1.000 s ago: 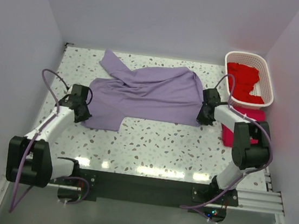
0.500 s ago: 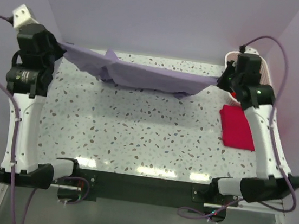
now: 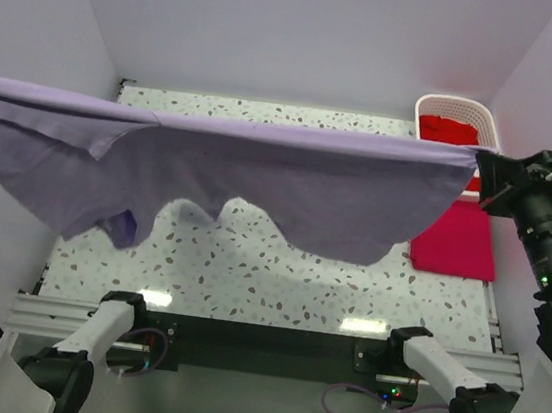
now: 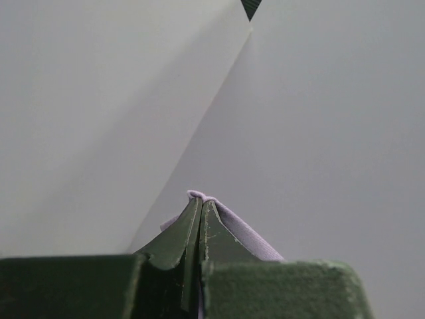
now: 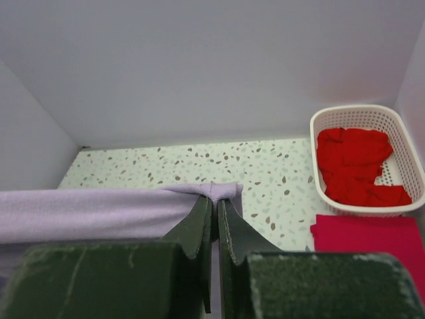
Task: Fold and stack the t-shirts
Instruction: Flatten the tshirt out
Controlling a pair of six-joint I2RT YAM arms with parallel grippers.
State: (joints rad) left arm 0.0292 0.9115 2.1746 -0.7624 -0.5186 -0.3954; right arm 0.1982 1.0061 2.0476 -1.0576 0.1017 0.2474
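A pale lavender t-shirt (image 3: pixel 280 177) hangs high above the table, stretched taut from left to right, its lower edge drooping free. My left gripper (image 4: pixel 201 199) is shut on one corner of the lavender fabric (image 4: pixel 246 232); in the top view it lies beyond the left edge. My right gripper (image 3: pixel 482 169) (image 5: pixel 215 199) is shut on the other corner of the lavender shirt (image 5: pixel 86 209). A folded crimson-pink t-shirt (image 3: pixel 458 239) (image 5: pixel 368 232) lies flat on the table at the right. Bright red t-shirts (image 3: pixel 446 132) (image 5: pixel 358 166) are bunched in the basket.
The white lattice basket (image 3: pixel 460 106) (image 5: pixel 352 111) stands at the back right corner, just behind the folded crimson shirt. Pale walls enclose the speckled table (image 3: pixel 250 254) on the left, back and right. The hanging shirt hides much of the tabletop in the top view.
Both arms have risen from the table and pulled apart, lifting the lavender shirt from lying flat to hanging spread and taut in the air.
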